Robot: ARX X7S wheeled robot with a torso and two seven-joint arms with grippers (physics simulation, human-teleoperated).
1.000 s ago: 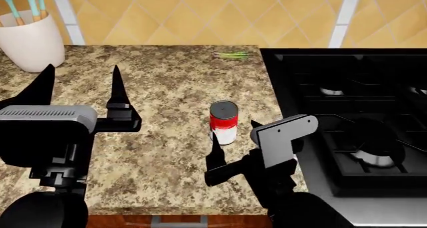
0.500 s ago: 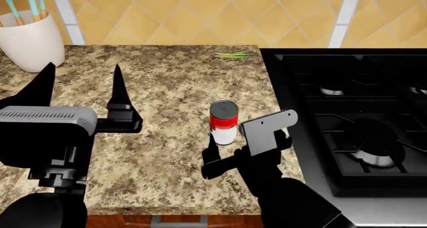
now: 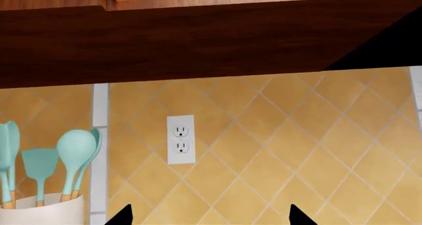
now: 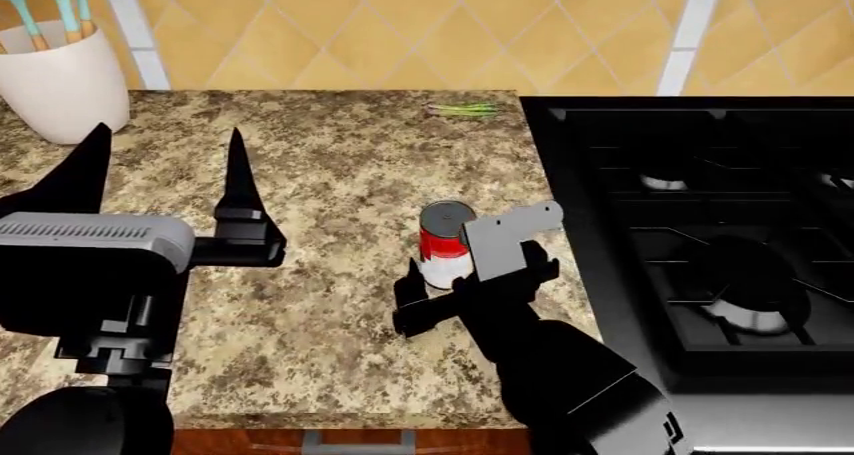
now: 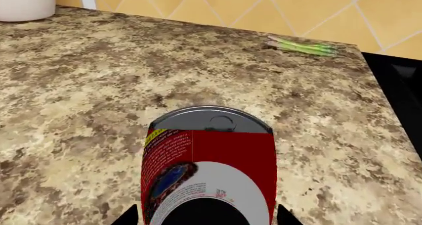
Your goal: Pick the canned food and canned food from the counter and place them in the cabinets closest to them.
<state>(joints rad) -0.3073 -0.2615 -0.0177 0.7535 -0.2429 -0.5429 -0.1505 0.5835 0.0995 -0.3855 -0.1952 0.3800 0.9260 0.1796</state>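
The canned food (image 4: 447, 237) stands upright on the granite counter (image 4: 334, 175), red above and white below, with a silver lid. My right gripper (image 4: 461, 267) is open and low around it, one finger on each side of the can's base. The right wrist view shows the can (image 5: 209, 170) close up, filling the gap between the dark fingertips (image 5: 129, 218). Off to the left, above the counter, my left gripper (image 4: 160, 170) is open and empty. Its wrist view faces the tiled wall and the underside of a reddish-brown cabinet (image 3: 197, 37).
A black gas stove (image 4: 707, 225) borders the counter just right of the can. A white crock of teal utensils (image 4: 60, 85) stands at the back left. Green stalks (image 4: 463, 108) lie by the wall. A cabinet front with a silver handle (image 4: 350, 440) shows below the counter edge.
My right gripper has moved forward and left along the counter until its open fingers straddle the can. The can and the left arm have stayed put.
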